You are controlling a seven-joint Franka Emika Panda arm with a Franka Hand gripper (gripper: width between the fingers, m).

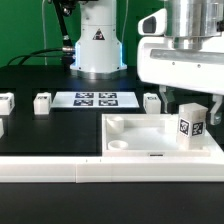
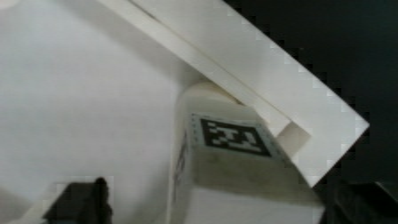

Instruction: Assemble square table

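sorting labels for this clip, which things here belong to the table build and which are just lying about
Job in hand:
square table slab
upright leg on the slab
loose legs
gripper, open over the upright leg

Just lying about:
marker board
border rail

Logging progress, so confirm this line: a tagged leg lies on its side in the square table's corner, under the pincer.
Not quite: the leg stands upright, not on its side; the exterior view shows it. The rest holds: it is in a corner of the square table, under the pincer.
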